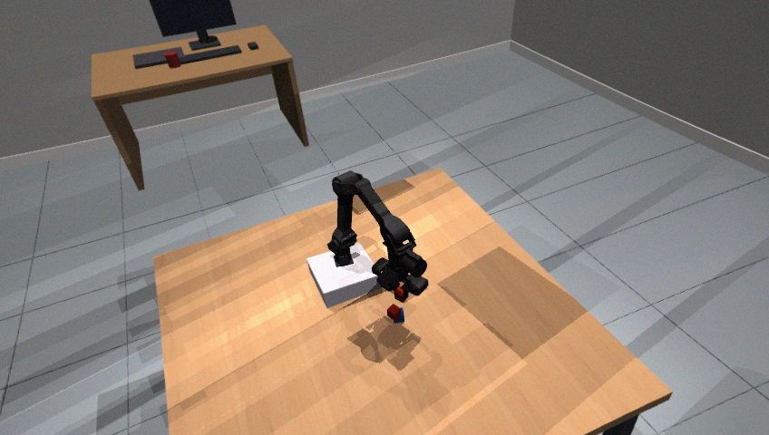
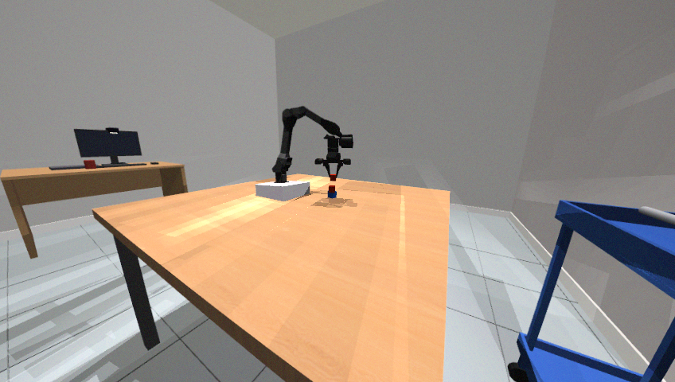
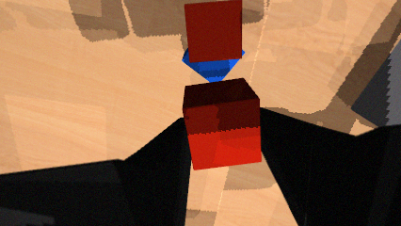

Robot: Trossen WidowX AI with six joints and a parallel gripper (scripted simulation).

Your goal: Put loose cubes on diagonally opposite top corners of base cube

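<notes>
The blue base cube (image 1: 400, 316) (image 2: 332, 195) (image 3: 216, 70) sits on the table, partly hidden under a red cube. That red cube (image 1: 394, 311) (image 2: 332, 188) (image 3: 214, 32) rests level on the base cube, off to one side of it, and is turned relative to it in the wrist view. My gripper (image 1: 401, 294) (image 2: 333, 177) (image 3: 220, 121) is shut on the other red cube, one finger on each side. This held red cube (image 1: 400, 294) (image 2: 333, 177) (image 3: 225, 148) hangs in the air above the stack, with a visible space between them. It looks about level.
The white block (image 1: 336, 272) (image 2: 282, 191) under the arm's foot stands beside the stack on the wooden table (image 1: 242, 344) (image 2: 302, 265). A desk (image 1: 216, 72) (image 2: 95, 189) with a monitor stands behind. A blue cart (image 2: 610, 236) stands at the right in the exterior view.
</notes>
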